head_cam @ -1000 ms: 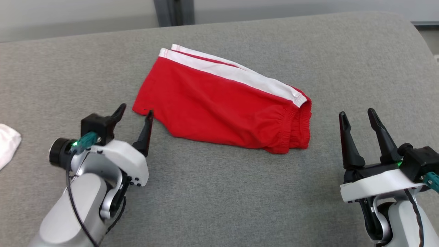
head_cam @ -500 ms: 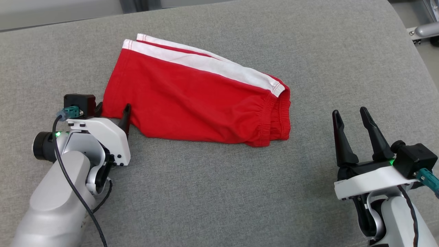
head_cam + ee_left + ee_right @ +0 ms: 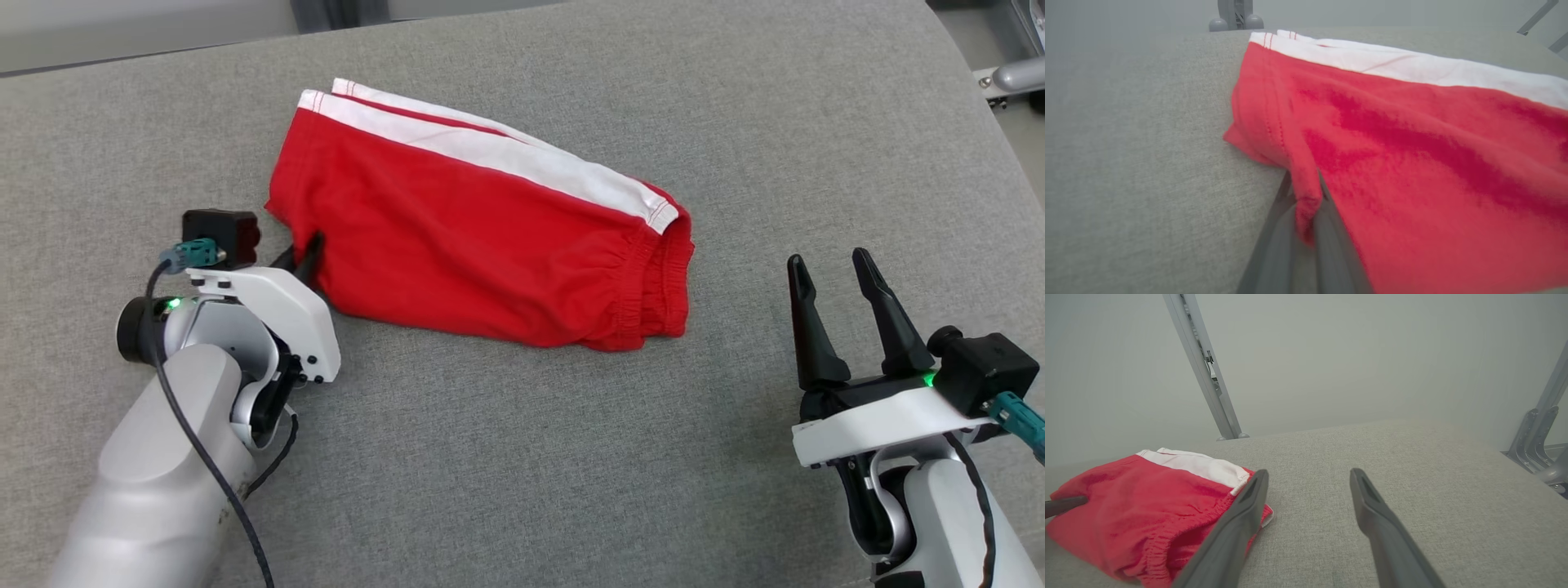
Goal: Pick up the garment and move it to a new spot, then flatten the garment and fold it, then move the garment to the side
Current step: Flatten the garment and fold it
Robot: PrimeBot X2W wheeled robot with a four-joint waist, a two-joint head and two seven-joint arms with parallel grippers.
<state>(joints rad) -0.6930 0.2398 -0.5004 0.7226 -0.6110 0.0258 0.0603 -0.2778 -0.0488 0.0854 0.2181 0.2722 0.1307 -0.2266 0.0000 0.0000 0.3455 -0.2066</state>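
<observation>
Red cotton shorts (image 3: 490,220) with a white side stripe and a gathered elastic waistband lie folded over on a grey woven fabric surface (image 3: 531,457), a little left of middle in the head view. The hem end points to the robot's left and the waistband end to its right. The white stripe runs along the far edge.

Left gripper (image 3: 306,249) is at the near-left hem corner with its jaws closed on the cloth. In the left wrist view a narrow ridge of red fabric (image 3: 1412,163) is pinched between the two dark fingers of the left gripper (image 3: 1304,183), with almost no gap between them. The hem is bunched up at the pinch. The rest of the shorts spreads up and to the right of the fingers and rests on the surface (image 3: 1147,163).

Right gripper (image 3: 829,265) has its jaws spread wide with nothing between them. It holds nothing and touches nothing. It sits to the right of the waistband with bare surface between it and the shorts. In the right wrist view the shorts (image 3: 1147,506) lie to the left of the right gripper (image 3: 1308,473). One finger overlaps the waistband in that picture, but the head view shows the two apart.

A grey metal post (image 3: 1208,367) stands behind the far edge of the surface (image 3: 1372,449). Metal brackets (image 3: 1535,437) stand off its right side.
</observation>
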